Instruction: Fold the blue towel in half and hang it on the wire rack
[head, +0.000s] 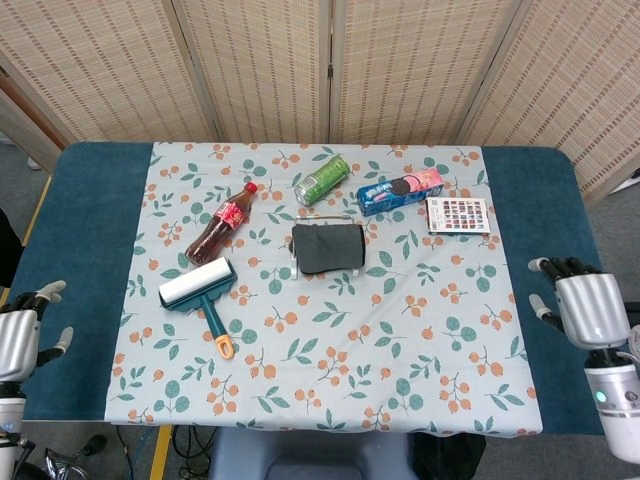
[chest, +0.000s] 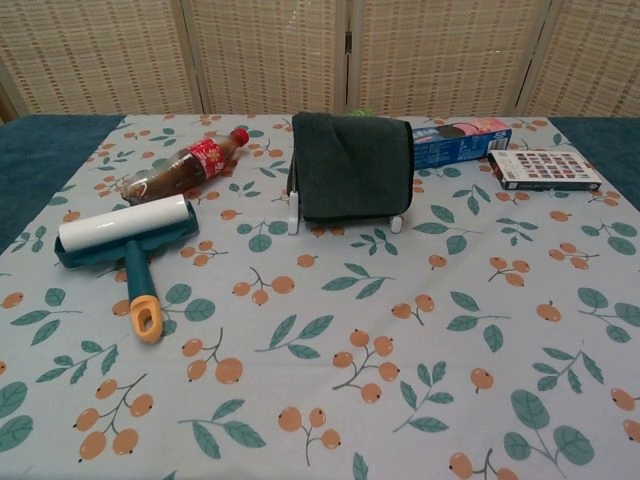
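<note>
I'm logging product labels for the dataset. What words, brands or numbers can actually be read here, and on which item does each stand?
No text reads clearly in either view.
Cola bottle: red label, script too blurred to read.
Green can: markings too small.
Cookie box: printing blurred, unreadable.
Flat box with coloured squares: side lettering too small.
Lint roller, towel, wire rack: no text visible.
</note>
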